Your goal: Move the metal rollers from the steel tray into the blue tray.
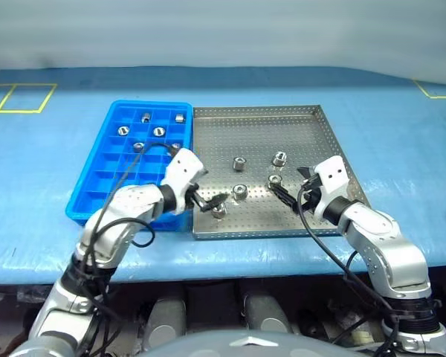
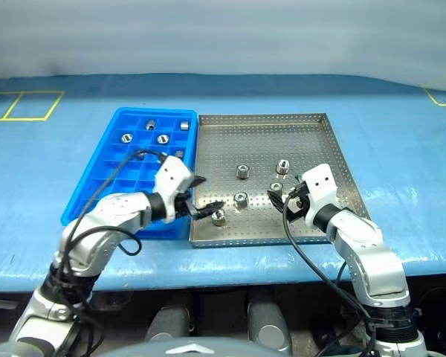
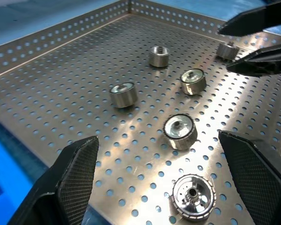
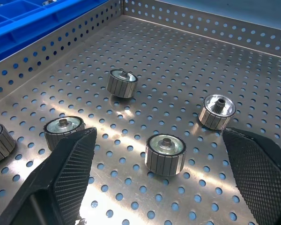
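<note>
The steel tray point(image 1: 312, 134) holds several metal rollers, among them one near its front edge point(image 1: 219, 211) and one further right point(image 1: 275, 181). To its left lies the blue tray point(image 1: 97, 178) with several rollers point(image 1: 158, 132) in its far compartments. My left gripper point(image 1: 212, 202) is open low over the steel tray's front left. A roller point(image 3: 192, 204) lies between its fingers in the left wrist view. My right gripper point(image 1: 291, 186) is open at the front right, and a roller point(image 4: 165, 153) lies just ahead between its fingers.
Both trays rest side by side on a blue table cover point(image 1: 401, 149). Yellow tape lines point(image 1: 30, 97) mark the cover at the far left and far right. The steel tray's raised rim point(image 4: 51, 44) stands between the rollers and the blue tray.
</note>
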{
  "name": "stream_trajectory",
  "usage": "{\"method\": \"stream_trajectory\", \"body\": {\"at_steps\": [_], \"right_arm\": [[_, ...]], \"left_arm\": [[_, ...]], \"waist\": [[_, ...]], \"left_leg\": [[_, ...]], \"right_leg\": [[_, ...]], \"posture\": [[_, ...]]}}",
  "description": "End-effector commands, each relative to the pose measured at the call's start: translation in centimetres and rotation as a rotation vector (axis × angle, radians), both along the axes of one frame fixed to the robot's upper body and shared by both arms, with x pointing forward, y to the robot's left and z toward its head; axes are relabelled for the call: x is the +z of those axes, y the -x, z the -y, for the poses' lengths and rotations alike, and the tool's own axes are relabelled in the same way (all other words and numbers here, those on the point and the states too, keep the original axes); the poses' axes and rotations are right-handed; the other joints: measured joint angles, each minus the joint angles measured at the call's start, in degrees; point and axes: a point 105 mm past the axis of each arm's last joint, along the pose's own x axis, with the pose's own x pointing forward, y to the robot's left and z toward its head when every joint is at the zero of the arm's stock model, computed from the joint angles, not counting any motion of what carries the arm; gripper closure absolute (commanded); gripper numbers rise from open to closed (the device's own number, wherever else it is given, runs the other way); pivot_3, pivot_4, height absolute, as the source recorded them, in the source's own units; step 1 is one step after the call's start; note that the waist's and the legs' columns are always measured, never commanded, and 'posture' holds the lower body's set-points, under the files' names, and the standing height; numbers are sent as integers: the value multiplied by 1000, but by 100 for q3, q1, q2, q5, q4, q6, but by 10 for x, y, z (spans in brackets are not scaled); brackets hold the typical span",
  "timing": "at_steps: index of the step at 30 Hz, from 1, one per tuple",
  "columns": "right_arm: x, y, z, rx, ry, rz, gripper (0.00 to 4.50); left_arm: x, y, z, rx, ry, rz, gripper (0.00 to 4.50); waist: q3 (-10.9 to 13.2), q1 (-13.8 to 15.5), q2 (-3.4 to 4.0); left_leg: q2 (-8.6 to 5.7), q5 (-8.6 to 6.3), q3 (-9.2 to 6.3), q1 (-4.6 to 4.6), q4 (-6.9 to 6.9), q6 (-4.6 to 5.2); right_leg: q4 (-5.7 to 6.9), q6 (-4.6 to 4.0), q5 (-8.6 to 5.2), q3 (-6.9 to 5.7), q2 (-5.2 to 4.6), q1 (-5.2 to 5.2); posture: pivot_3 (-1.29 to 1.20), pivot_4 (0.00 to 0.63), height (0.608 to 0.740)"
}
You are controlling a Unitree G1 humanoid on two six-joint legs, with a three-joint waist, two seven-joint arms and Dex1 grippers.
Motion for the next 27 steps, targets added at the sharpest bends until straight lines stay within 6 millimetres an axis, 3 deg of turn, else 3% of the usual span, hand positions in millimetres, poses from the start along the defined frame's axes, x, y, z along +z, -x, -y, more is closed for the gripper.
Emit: {"method": "stream_trajectory", "body": {"at_steps": [1,9,12,18,19,22,27], "right_arm": [[14,1,-1,-4,4,68,0],[12,7,3,-40,1,74,0],[12,7,4,-51,1,77,0],[13,4,7,-79,6,85,0],[13,4,6,-78,6,84,0],[12,4,3,-63,5,79,0],[11,3,-9,-7,1,71,0]], "left_arm": [[-9,-1,1,-27,-94,1,52],[-38,-5,-3,-38,-268,-31,52],[-40,-4,-2,-43,-266,-44,663],[-41,-5,-3,-33,-261,-55,2698],[-41,-5,-3,-27,-259,-53,2831],[-30,-8,-1,-8,-189,-39,2831],[7,-18,-3,77,59,-25,2831]], "waist": [[0,-48,0],[0,-126,1],[-1,-162,2],[-1,-174,2],[-1,-173,2],[-1,-171,2],[-1,-157,2]], "left_leg": [[1,0,0,0,-3,1],[2,-1,0,0,-1,1],[2,-1,8,3,-1,1],[1,-3,10,1,-2,5],[1,-4,9,1,-2,5],[1,-5,7,1,-7,7],[2,-7,7,-8,-9,11]], "right_leg": [[1,0,0,1,1,-2],[2,-1,0,4,4,-3],[1,0,0,11,3,-2],[0,0,0,13,2,-2],[0,0,0,13,2,-2],[0,0,-1,11,2,-4],[-1,0,-1,11,4,-12]], "posture": [[-93,150,740],[-120,150,740],[-127,150,740],[-121,150,740],[-119,150,740],[-108,150,740],[-92,150,740]]}}
